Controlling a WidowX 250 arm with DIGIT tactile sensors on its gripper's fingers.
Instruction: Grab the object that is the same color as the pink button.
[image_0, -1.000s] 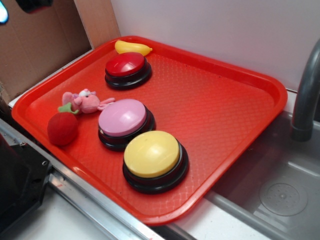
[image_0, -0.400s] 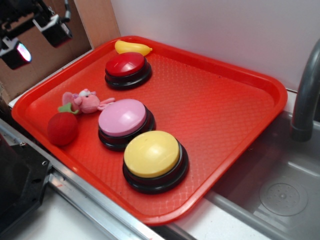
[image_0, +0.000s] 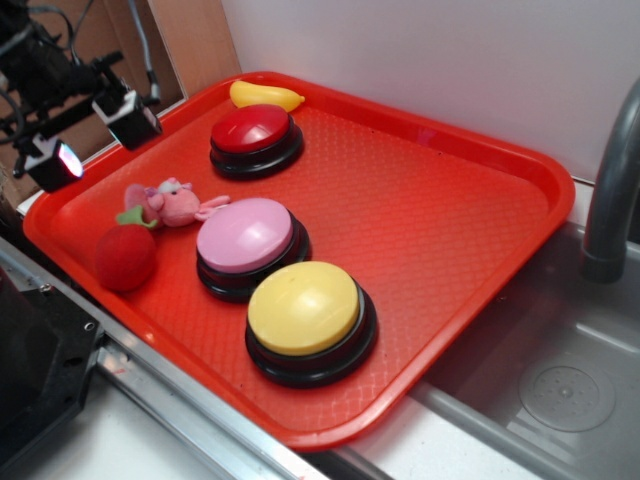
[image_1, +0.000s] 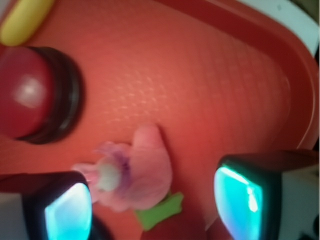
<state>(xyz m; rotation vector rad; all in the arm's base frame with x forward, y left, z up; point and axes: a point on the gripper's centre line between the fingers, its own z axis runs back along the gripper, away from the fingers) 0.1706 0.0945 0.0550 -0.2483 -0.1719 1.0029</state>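
The claw (image_0: 93, 140) hangs with fingers spread above the far-left corner of a red tray (image_0: 450, 230). Just below and nearer the camera lies the pink plush toy (image_0: 172, 204), a red fuzzy ball (image_0: 125, 257) beside it. The pink button (image_0: 246, 241) sits beyond the toy, to the claw's lower right.

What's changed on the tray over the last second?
The gripper came into view at upper left and descended toward the pink plush toy, jaws open, holding nothing. The toy, red ball, pink button and other buttons haven't moved.
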